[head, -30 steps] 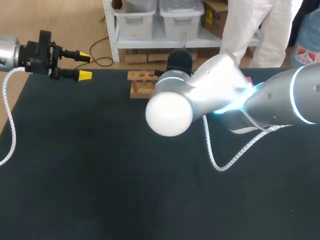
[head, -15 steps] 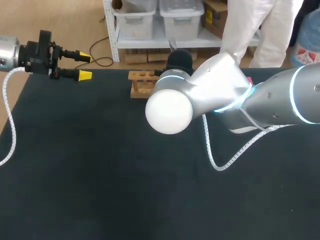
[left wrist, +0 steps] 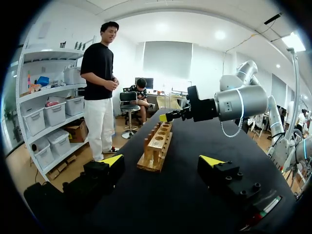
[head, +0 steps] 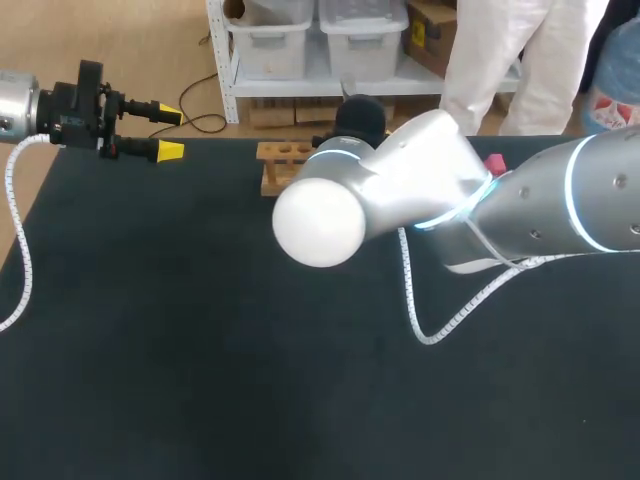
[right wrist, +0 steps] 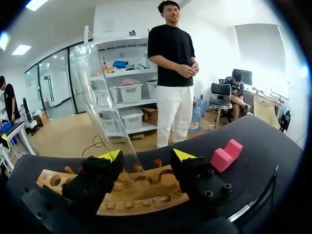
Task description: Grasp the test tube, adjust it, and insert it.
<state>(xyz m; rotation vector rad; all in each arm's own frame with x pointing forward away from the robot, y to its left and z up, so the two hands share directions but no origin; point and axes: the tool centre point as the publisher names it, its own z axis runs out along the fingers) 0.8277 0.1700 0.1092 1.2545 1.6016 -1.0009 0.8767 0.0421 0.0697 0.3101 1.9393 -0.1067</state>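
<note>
A clear test tube [right wrist: 105, 107] stands tilted between the fingers of my right gripper [right wrist: 146, 156]. Its lower end sits in a hole of the wooden rack [right wrist: 131, 201]. The yellow-tipped fingers stand apart, wider than the tube, which leans close to one finger [right wrist: 111, 156]. In the head view the rack [head: 283, 165] is at the table's far edge, and my right arm [head: 420, 190] hides its own gripper. My left gripper [head: 168, 132] hangs open and empty at the far left, pointing along the table at the rack [left wrist: 156, 148].
A pink block [right wrist: 226, 155] lies on the black table beside the rack, and shows just behind the right arm [head: 493, 163]. A white coiled cable [head: 430, 300] hangs from the right arm over the table's middle.
The right arm's white elbow has swung a little to the left, uncovering more of the pink block. The left arm has kept still.
</note>
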